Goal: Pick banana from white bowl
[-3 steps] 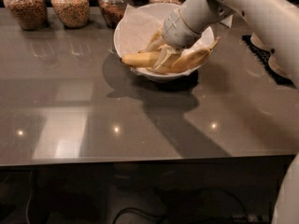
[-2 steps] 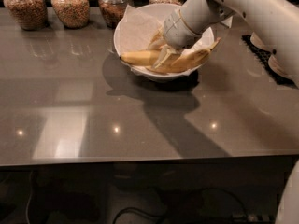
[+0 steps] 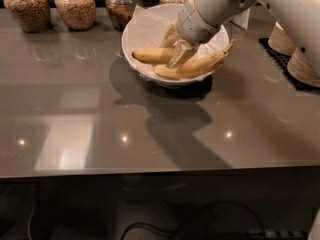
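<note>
Counter [image 3: 100,129], dark and glossy, jars [image 3: 75,6] along the back edge: white bowl [image 3: 127,46], paper-lined, holds the banana [image 3: 200,65], curved, along its near side, stem at the right rim, plus a straighter second banana [image 3: 150,55] behind it. Pincer [image 3: 175,59], down inside the bowl between the two fruits, against the curved one; it is closed. Change over the last second: the pincer has closed and risen a little, and the fruit has shifted, so I judge the lift begun.
</note>
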Controlling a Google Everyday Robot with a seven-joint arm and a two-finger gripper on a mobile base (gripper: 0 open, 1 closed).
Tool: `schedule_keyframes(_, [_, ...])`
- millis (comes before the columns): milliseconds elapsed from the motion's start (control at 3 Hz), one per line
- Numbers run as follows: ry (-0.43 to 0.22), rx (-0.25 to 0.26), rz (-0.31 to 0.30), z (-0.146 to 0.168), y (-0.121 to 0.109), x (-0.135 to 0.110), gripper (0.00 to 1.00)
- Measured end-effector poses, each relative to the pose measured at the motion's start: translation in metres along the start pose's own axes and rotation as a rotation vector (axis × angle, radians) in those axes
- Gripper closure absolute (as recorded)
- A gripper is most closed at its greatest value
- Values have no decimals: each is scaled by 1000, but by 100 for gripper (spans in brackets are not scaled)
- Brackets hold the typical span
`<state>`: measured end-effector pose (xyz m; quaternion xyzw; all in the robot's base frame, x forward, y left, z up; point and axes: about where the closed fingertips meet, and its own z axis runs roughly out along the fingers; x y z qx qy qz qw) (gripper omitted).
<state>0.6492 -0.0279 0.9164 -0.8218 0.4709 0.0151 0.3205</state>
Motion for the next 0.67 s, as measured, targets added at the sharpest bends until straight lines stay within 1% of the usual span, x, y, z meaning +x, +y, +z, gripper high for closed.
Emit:
schedule_keyframes(333, [38,14,-34,-23,-7,-3,100])
schedule_keyframes(667, [-28,31,41,-53,-5,0,100])
